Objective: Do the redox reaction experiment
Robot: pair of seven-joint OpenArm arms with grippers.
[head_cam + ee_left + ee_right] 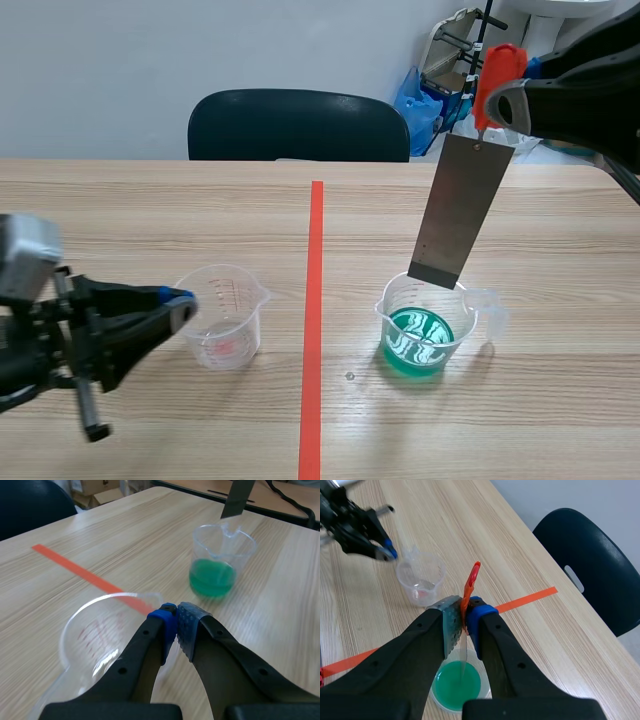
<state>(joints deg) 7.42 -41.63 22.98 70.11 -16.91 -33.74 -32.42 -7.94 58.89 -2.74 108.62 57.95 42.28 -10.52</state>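
The right gripper [465,617] is clamping tight on the orange handle [497,70] of a thin metal plate [462,210]. It's dangling the plate almost straight down over the cup of green liquid [428,330], on the right side of the red tape line [314,320]. I'm guessing that's so it dips in without knocking the rim. The left gripper [180,305] is moving, fully closed on nothing, tips right beside the empty cup [225,315] on the left, probably just parking out of the way.

The scene view is showing the plate's bottom edge hanging about level with the rim. The right wrist view is only catching the plate edge-on, so I'm not able to tell there if it's wet. The left wrist view is showing faint red markings on the empty cup.
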